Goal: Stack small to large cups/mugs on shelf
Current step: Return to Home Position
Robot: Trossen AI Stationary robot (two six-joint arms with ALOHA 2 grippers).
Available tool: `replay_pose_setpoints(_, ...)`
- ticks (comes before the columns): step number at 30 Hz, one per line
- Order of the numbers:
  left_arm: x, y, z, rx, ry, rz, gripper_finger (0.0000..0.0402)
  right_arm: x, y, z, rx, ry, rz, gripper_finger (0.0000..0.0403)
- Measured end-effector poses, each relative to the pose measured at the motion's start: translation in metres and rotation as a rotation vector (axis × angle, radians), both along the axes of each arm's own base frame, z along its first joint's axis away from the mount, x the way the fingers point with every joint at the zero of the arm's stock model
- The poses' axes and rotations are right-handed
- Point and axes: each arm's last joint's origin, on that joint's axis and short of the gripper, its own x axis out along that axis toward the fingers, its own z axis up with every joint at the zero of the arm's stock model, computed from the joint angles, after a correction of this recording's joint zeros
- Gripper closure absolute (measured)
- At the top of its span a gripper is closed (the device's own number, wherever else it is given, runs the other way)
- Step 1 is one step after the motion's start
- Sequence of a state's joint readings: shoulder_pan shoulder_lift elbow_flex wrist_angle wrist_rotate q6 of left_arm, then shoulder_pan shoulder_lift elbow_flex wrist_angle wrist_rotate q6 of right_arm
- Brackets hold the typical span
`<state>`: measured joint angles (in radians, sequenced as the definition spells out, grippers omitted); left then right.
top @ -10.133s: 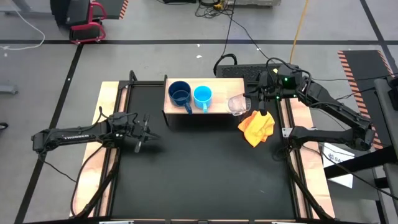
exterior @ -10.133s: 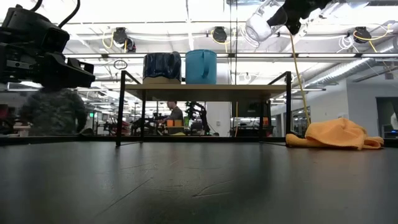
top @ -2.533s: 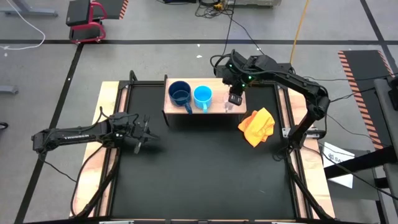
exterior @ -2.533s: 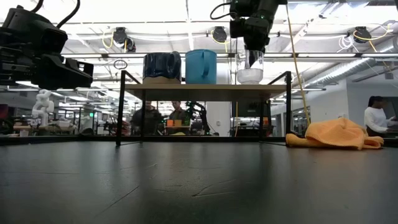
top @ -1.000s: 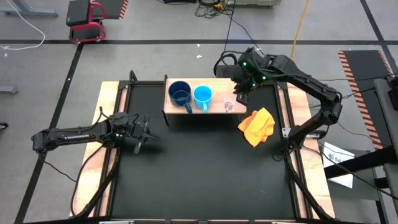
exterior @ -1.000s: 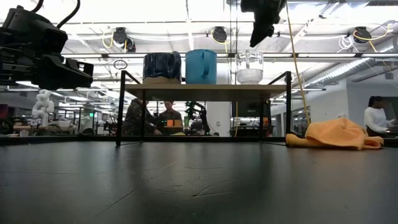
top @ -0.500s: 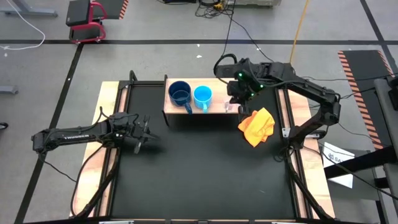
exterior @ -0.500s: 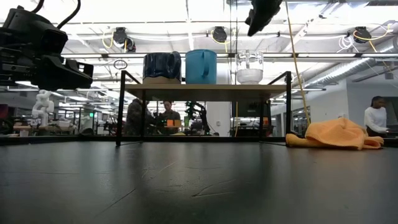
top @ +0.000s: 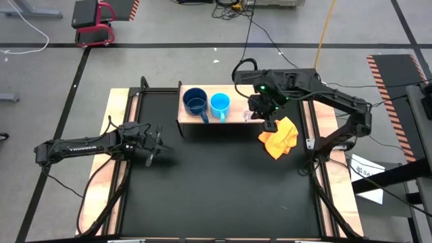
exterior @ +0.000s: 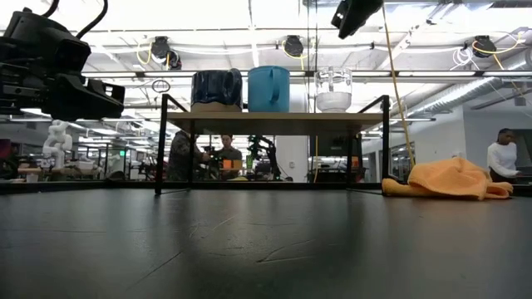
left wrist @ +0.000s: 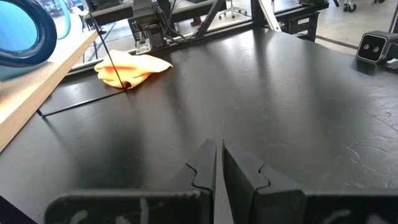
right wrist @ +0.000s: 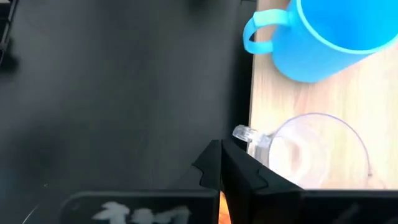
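The right gripper [right wrist: 220, 155], fingers pressed together and empty, hangs above the glass cup [right wrist: 314, 152], apart from it; withdrawal looks unobstructed. The left gripper [left wrist: 219, 152], likewise closed and empty, sits well apart.

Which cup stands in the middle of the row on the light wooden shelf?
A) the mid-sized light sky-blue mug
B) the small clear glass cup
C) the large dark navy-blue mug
A: in the low view the mid-sized light sky-blue mug stands between the large dark navy-blue mug and the small clear glass cup on the light wooden shelf.
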<state>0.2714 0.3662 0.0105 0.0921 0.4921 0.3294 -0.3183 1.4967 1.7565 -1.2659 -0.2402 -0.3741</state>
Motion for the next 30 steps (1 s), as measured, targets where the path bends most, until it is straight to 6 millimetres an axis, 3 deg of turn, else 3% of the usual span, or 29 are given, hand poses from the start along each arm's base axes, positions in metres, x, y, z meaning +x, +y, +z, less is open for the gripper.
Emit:
replay_pose_setpoints(9,0.000,0.000,0.000,0.002,-0.001,0.000,0.0371,-0.041,0.016,-0.010,0.030,-0.215,-0.019,0.0403)
replay_pose_setpoints(19,0.000,0.000,0.000,0.002,0.000,0.000,0.0371,-0.081,0.031,-0.051,0.105,-0.452,-0.100,0.0403)
replay_pose_setpoints(30,0.000,0.000,0.000,0.004,-0.001,0.000,0.0371,-0.095,0.049,-0.098,0.138,-0.527,-0.051,0.0403)
